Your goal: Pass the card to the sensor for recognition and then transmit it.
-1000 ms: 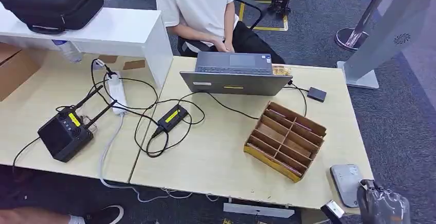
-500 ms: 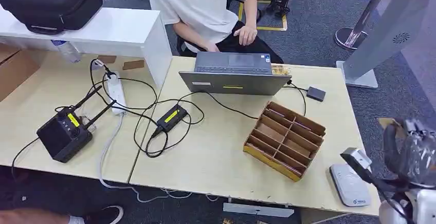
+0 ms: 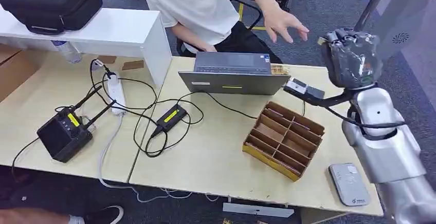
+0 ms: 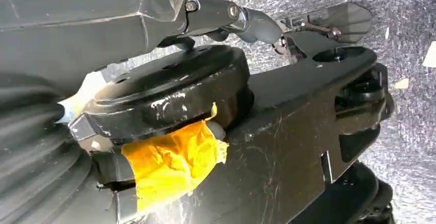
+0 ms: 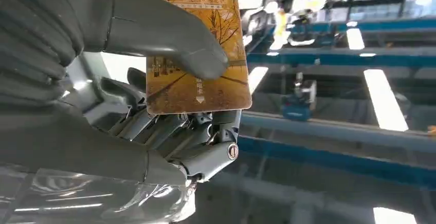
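Left to right: your sensor [image 3: 349, 184] lies flat near the counter [image 3: 216, 157] front edge, well below the raised right robot hand [image 3: 353, 57], probably lifted to offer the card to the person's hand [image 3: 284, 23]. The card [image 5: 198, 44] is pinched upright under its thumb against its fingers [image 5: 169, 126]. Left robot hand: can't tell its state.

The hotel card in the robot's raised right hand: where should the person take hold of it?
Probably the free edge of the card sticking out past the right hand. The thumb presses its face against the fingers behind, so the person's hand should pinch that exposed end, clear of the thumb.
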